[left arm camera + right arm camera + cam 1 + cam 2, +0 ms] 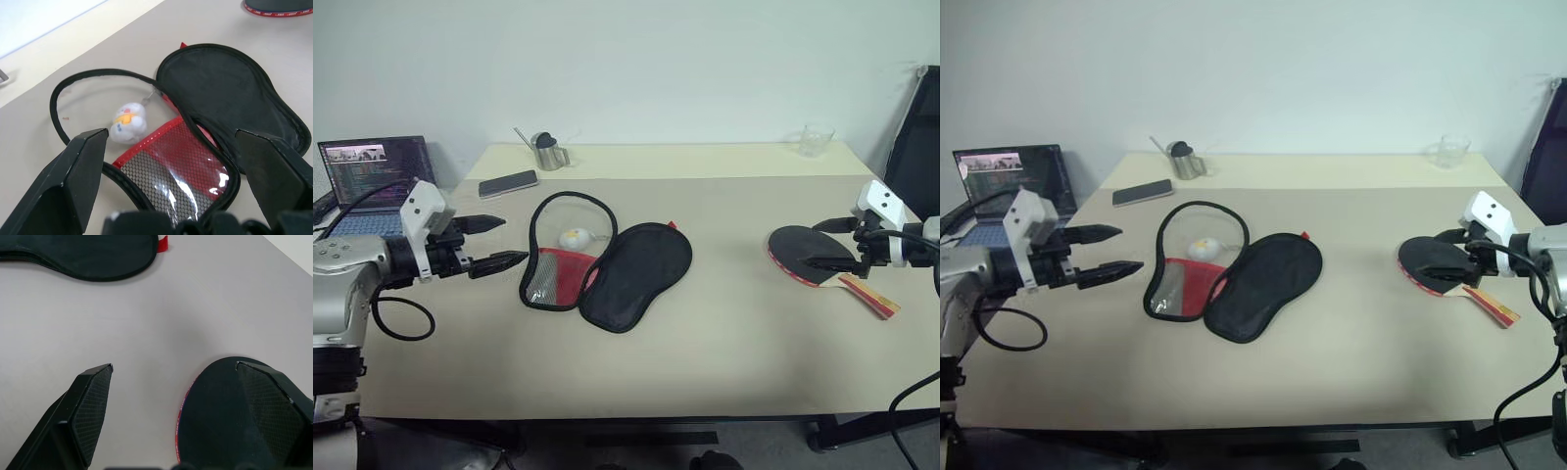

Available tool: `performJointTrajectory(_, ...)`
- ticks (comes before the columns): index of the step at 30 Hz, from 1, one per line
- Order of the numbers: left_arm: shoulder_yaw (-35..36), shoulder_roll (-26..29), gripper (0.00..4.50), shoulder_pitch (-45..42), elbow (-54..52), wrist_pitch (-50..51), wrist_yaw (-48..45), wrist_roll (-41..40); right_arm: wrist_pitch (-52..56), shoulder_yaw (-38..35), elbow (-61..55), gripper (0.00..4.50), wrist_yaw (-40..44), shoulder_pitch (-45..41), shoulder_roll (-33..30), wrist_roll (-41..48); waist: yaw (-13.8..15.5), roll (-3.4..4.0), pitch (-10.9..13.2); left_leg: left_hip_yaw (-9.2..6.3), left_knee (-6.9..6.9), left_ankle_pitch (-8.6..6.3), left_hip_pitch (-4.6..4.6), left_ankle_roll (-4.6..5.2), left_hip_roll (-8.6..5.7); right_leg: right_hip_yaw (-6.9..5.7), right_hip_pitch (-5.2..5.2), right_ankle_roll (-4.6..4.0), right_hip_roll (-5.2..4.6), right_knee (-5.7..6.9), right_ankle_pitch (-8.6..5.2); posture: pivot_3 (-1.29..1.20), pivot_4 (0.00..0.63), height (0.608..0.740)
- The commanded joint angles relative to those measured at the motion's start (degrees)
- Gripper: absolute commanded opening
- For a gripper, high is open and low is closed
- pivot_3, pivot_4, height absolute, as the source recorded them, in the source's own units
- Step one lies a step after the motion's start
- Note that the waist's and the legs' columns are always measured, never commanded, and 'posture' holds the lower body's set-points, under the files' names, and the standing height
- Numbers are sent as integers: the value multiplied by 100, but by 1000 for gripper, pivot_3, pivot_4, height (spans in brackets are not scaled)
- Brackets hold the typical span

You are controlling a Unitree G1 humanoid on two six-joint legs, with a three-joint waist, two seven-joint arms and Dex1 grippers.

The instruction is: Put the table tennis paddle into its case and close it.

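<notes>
A wide band of bare bench (pixel 705 372) runs along the near edge, open from one side to the other, with more free surface between the two task items at centre. On the robot's left, the left end effector (pixel 499 243) hangs above the bench's left edge, its two black fingers spread wide and holding nothing, pointing toward the case (pixel 607 264), which lies just ahead of the fingertips but apart from them. The case sits unzipped and folded open near the bench's middle: the black half rests flat on the right, the half with red mesh panel and clear window on the left, a small white charm (pixel 575 237) lying within the black-piped loop. On the robot's right, the right end effector (pixel 824 245) hovers over the table tennis paddle (pixel 813 257), fingers splayed wide and empty, one fingertip above the black rubber face, the other over bare bench beside it. The paddle lies flat close to the right edge, its striped handle angled toward the near right corner. Farther back, a dark phone (pixel 507 183) and a metal jug (pixel 547 151) stand left of centre, a clear glass (pixel 816 141) at the far right; a laptop (pixel 374 176) sits beyond the left edge
</notes>
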Motion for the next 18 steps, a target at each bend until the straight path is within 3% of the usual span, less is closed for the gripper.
performJointTrajectory(1,212,181,4500,-136,-50,-100,62,-3,-132,-76,60,4440,-70,-220,49,64,-3,0,0,1,0,0,0,0,0,0,0,0,0,1,0,0,150,740)
performJointTrajectory(10,285,94,4500,-8,8,-48,215,-52,-264,-103,143,4440,-99,-273,95,46,-8,0,0,4,1,0,1,0,0,0,-1,0,0,3,0,0,150,740)
performJointTrajectory(18,127,-404,4500,-550,1556,-213,782,190,-164,-257,-120,4440,-126,-27,-116,136,11,-3,-1,11,8,0,5,1,-2,-2,-6,0,0,27,0,0,150,740)
